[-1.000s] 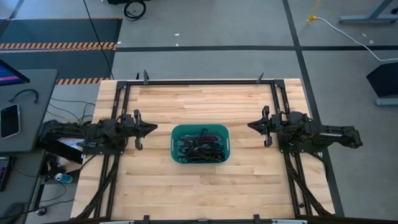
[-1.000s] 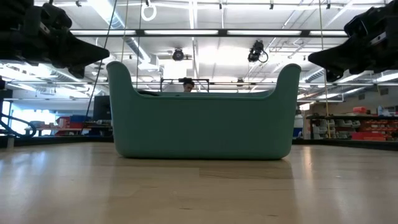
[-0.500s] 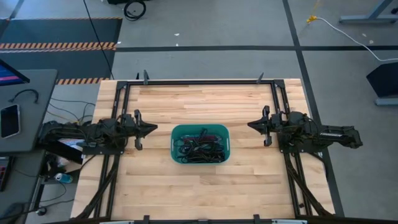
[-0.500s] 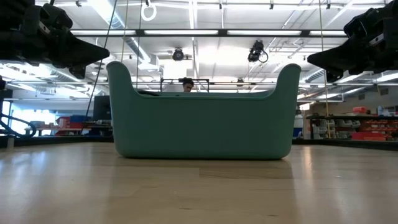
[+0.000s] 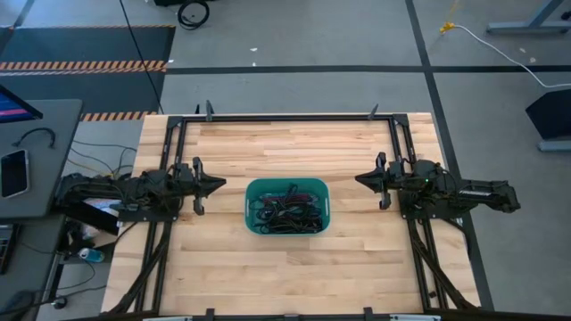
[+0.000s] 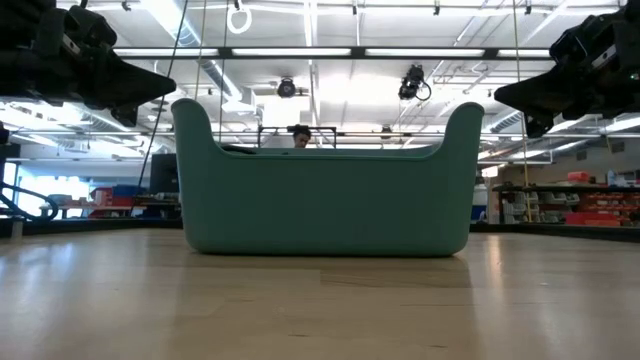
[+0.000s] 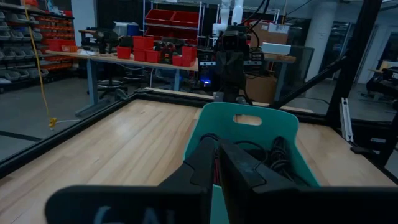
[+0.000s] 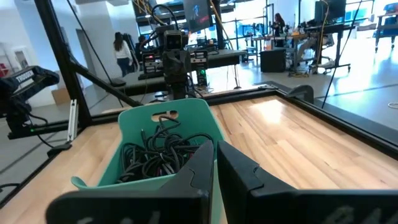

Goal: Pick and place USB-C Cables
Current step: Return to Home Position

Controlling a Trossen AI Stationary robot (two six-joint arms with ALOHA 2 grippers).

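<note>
**USB-C cables** [image 5: 285, 210]: one loose tangle, mostly black, lying entirely inside the teal bin. Single cables cannot be counted. The right wrist view shows the loops [image 8: 155, 155] heaped on the bin floor, below the rim. The left wrist view shows a few dark coils [image 7: 274, 153] against the bin's inner wall.

**Teal bin** [image 5: 249, 217]: rectangular with rounded corners, upright on the wooden table. In the low view its long wall [image 6: 325, 205] sits flat on the boards, with both end walls rising to raised handle tabs. A slot handle is cut through the end wall [image 7: 249, 118].

**Left gripper** [image 5: 220, 185]: off the bin's left end, apart from it and raised above the table, pointing at the bin. The fingers are pressed together with nothing between them, as seen in its own wrist view [image 7: 217, 145].

**Right gripper** [image 5: 359, 181]: off the bin's right end, apart from it and also aimed at the bin. The fingers are closed and empty [image 8: 214, 147].

**Table** [image 5: 268, 143]: light wood planks showing bare on every side of the bin.

**Black frame** [image 5: 285, 117]: metal rails running round the table, with both arms reaching in over the side rails.

**Person** [image 8: 118, 46]: standing far beyond the bin, in the room behind the table.
</note>
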